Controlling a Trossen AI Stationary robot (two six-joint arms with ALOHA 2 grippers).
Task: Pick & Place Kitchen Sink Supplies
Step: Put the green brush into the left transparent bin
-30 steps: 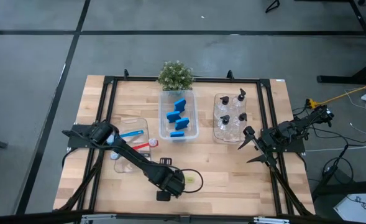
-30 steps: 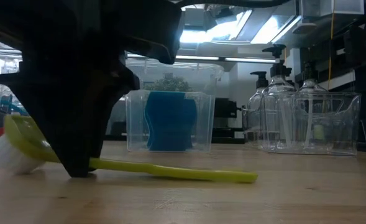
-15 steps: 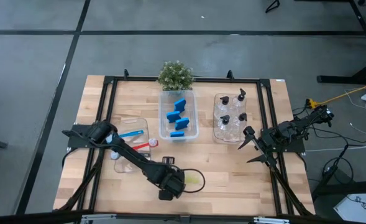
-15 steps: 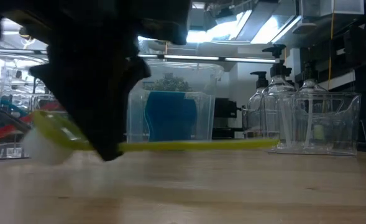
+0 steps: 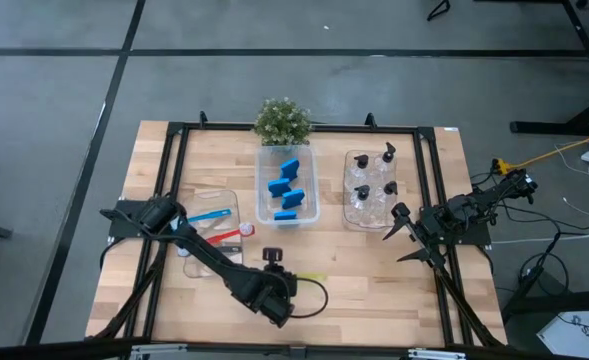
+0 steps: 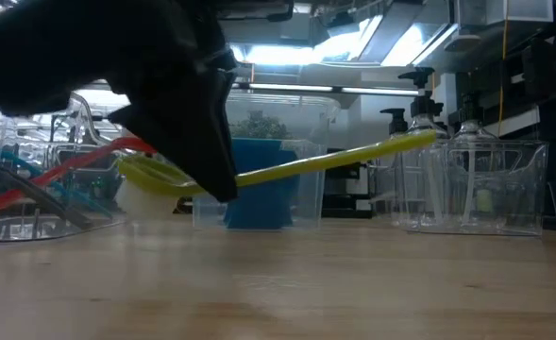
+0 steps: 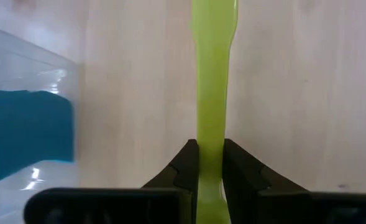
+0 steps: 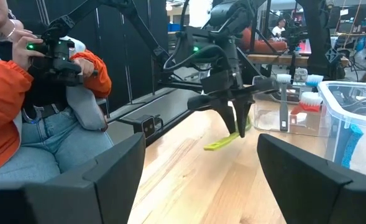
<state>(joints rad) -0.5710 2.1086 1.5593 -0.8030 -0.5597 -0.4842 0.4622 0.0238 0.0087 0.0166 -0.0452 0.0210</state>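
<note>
The yellow-green brush (image 6: 287,170) is a thin, long-handled tool of glossy lime plastic with a pale bristle head at one end; its handle narrows along the shaft, as the left wrist view shows (image 7: 212,93). The left end effector (image 7: 210,163) is clamped on it, both dark fingers (image 7: 186,165) pressed against the sides of the handle. In the low view the brush is clear of the table (image 6: 353,283), tilted: the bristle end hangs low beside the end effector (image 6: 207,175), and the free handle tip rises toward the clear bottles with black pump tops (image 6: 419,151). From above, the left end effector (image 5: 274,285) sits over the front middle of the table (image 5: 374,290), with a short length of the brush (image 5: 312,278) showing beyond it, its long axis running roughly across the table toward the right side.

The red brush (image 5: 236,232) and the blue brush (image 5: 211,214) lie in a clear bin (image 5: 196,262) at the left. Blue sponges (image 5: 286,190) fill the middle bin (image 5: 311,190), in front of a potted plant (image 5: 282,120). The right end effector (image 5: 406,235) waits at the table's right edge, its fingers (image 8: 307,180) spread wide apart and empty. A person in an orange sleeve (image 8: 9,134) sits beyond the table.
</note>
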